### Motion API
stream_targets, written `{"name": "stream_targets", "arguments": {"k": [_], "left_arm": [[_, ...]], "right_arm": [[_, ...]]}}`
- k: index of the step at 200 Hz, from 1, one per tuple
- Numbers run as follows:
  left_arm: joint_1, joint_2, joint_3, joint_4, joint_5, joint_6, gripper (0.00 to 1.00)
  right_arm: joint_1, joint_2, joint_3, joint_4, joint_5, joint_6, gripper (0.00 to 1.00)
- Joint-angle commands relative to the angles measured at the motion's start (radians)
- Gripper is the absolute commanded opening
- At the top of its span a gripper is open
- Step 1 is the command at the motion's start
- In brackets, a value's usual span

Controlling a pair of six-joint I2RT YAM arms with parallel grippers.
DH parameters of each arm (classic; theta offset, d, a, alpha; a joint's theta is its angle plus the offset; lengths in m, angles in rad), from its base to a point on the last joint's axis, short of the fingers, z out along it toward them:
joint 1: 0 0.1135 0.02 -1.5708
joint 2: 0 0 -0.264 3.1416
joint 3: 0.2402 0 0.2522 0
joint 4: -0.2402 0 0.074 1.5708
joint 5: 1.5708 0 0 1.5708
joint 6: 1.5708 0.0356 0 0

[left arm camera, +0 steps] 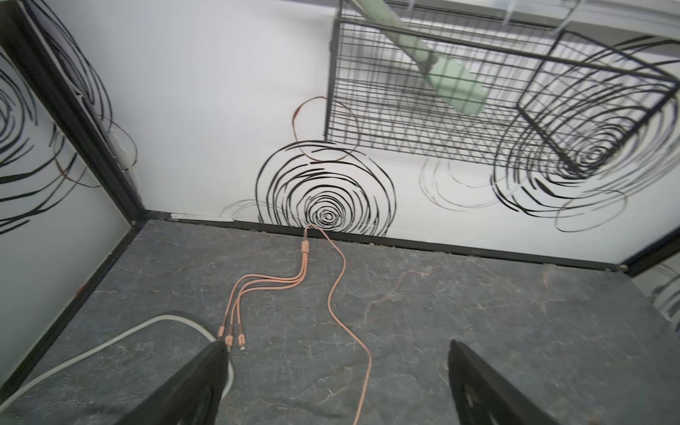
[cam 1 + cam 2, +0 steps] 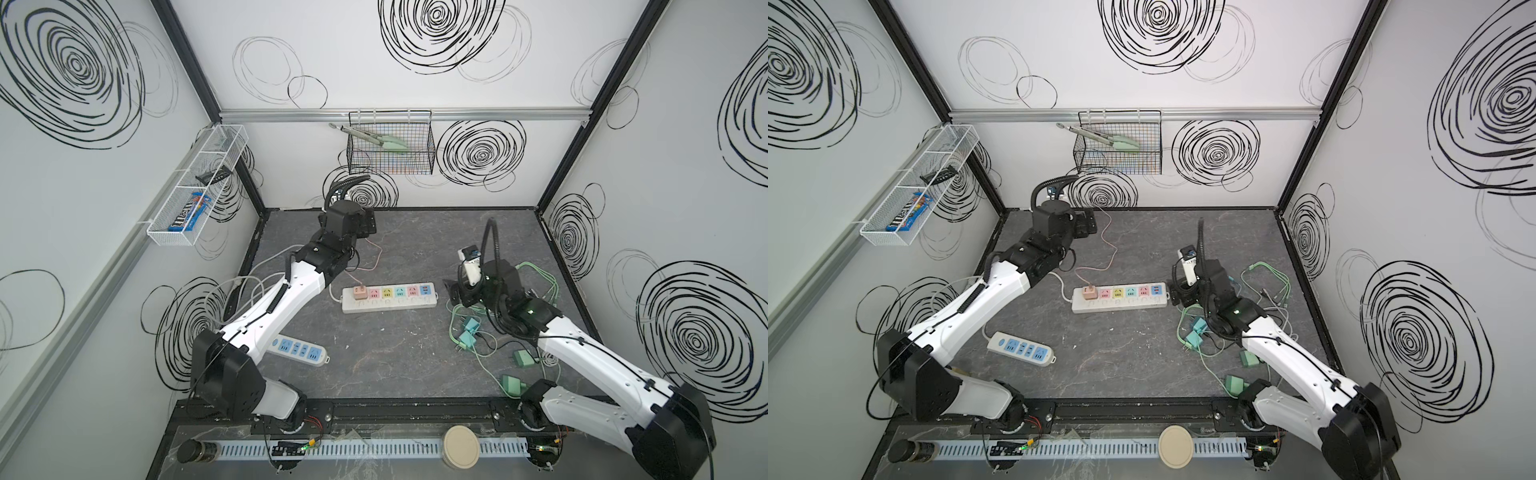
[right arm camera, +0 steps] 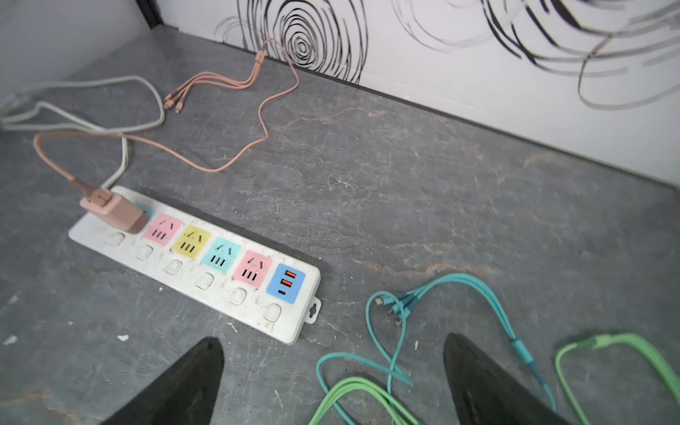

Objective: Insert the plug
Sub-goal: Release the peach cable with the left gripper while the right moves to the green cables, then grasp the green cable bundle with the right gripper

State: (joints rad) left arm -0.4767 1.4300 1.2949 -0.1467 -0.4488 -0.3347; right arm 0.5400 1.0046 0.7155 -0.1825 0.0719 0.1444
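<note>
A white power strip (image 2: 388,307) (image 3: 191,279) with coloured sockets lies mid-table in both top views. A pink plug (image 2: 359,293) (image 3: 114,211) sits in its leftmost socket, and its pink cable (image 1: 342,294) trails toward the back wall. Teal plugs (image 2: 469,332) and green plugs (image 2: 523,358) lie loose among tangled cables at the right. My left gripper (image 2: 370,226) (image 1: 336,349) is open above bare table near the back wall, the pink cable running between its fingers. My right gripper (image 2: 455,293) (image 3: 333,342) is open just off the strip's right end, over teal and green cables (image 3: 368,382).
A second white strip (image 2: 299,349) with blue sockets lies at the front left under the left arm. A black wire basket (image 2: 390,166) with green tongs hangs on the back wall, a white wire basket (image 2: 199,187) on the left wall. A round lid (image 2: 460,446) rests at the front rail.
</note>
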Motion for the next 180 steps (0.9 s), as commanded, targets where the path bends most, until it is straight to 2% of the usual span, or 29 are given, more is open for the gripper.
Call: {"name": "stream_targets", "arguments": {"k": [1, 23, 33, 63, 75, 108, 136, 180], "left_arm": [[-0.013, -0.039, -0.056, 0.006, 0.040, -0.073, 0.96], [-0.013, -0.088, -0.124, -0.030, 0.126, -0.124, 0.96], [-0.013, -0.118, -0.165, -0.033, 0.154, -0.139, 0.96], [-0.015, -0.215, -0.284, -0.038, 0.212, -0.128, 0.96], [-0.013, -0.244, -0.316, -0.054, 0.208, -0.114, 0.96], [-0.007, -0.281, -0.364, -0.106, 0.188, -0.098, 0.96], [-0.006, -0.296, -0.394, -0.096, 0.208, -0.109, 0.96], [-0.005, -0.288, -0.401, -0.082, 0.225, -0.121, 0.96]], "right_arm": [[-0.015, -0.013, -0.039, -0.155, -0.199, 0.214, 1.00], [-0.002, 0.015, -0.051, -0.253, -0.275, 0.254, 0.90], [0.026, 0.026, -0.060, -0.276, -0.283, 0.264, 0.88], [0.166, 0.063, -0.061, -0.346, -0.094, 0.264, 0.87], [0.195, 0.091, -0.058, -0.368, -0.037, 0.301, 0.84], [0.211, 0.179, -0.039, -0.382, -0.044, 0.303, 0.82], [0.240, 0.285, -0.022, -0.402, -0.005, 0.298, 0.71], [0.307, 0.389, 0.003, -0.399, 0.083, 0.343, 0.59]]}}
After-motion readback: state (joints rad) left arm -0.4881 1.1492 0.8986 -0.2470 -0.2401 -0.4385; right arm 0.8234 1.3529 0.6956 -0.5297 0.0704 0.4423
